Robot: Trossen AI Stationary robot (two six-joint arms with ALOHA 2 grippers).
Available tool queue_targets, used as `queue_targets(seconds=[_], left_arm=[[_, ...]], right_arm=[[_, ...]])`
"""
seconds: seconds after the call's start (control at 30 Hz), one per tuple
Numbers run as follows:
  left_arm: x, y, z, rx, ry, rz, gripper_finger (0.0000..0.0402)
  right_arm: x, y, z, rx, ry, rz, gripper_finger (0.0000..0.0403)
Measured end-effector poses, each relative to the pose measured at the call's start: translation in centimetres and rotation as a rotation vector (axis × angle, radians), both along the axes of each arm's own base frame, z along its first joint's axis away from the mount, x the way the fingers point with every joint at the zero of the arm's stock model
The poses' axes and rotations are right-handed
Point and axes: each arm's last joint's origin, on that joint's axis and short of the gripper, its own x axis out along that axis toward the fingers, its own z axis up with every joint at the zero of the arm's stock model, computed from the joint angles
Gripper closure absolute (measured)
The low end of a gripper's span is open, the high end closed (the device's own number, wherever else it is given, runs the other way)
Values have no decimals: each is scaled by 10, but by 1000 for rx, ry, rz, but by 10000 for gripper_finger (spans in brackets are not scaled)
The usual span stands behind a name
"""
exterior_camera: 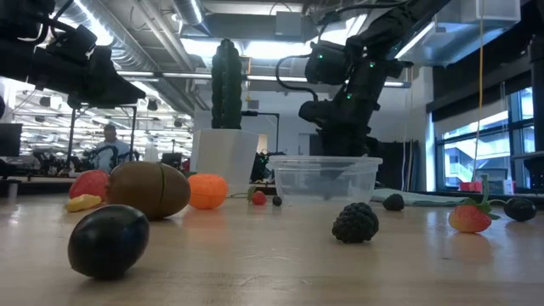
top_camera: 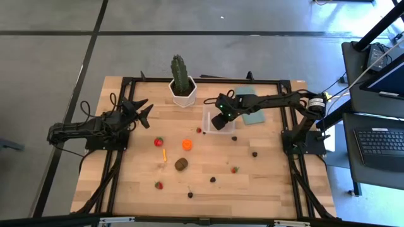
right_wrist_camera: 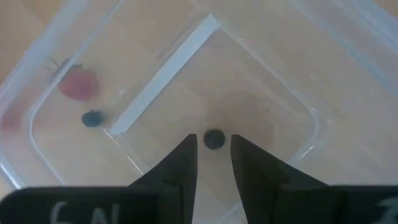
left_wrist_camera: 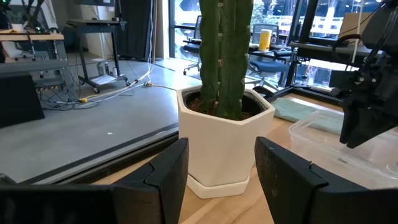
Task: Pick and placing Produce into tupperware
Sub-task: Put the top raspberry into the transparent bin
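Parted slightly, the right gripper's (right_wrist_camera: 214, 155) fingers (right_wrist_camera: 180, 163) hang over a small dark berry (right_wrist_camera: 214, 139) inside the clear square plastic container (top_camera: 212, 118) mid-table; the left gripper (left_wrist_camera: 219, 165), fingers apart, faces the white-potted green cactus (left_wrist_camera: 225, 93).

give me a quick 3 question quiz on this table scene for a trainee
1. True or false: the right gripper is above the tupperware.
2. What lies just past the right gripper's fingertips? A) a small dark berry B) the orange ball C) the brown oval
3. Fill in: the left gripper faces the ____ in its white pot.

Key
1. True.
2. A, the dark berry sits inside the container.
3. cactus
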Motion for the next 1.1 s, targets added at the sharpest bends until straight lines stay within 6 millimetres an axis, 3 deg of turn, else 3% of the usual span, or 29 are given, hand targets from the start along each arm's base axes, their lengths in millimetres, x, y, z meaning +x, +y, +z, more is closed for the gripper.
queue_targets(seconds=[0.27,0.47,0.63,0.77,0.93,1.0,1.1], left_arm=[[0,0,0,0,0,0,225],[0,0,0,0,0,0,225],[0,0,0,0,0,0,225],[0,0,0,0,0,0,225],[0,0,0,0,0,0,225],[0,0,0,0,0,0,225],[0,0,0,0,1,0,225]], right_arm=[[1,-2,5,-18,16,45,259],[5,-10,45,-19,95,79,234],[-6,-6,83,-87,204,138,229],[-31,5,112,-91,169,154,228],[-80,26,141,-112,64,198,228],[-98,37,144,-135,26,257,228],[-116,53,132,-165,-12,351,228]])
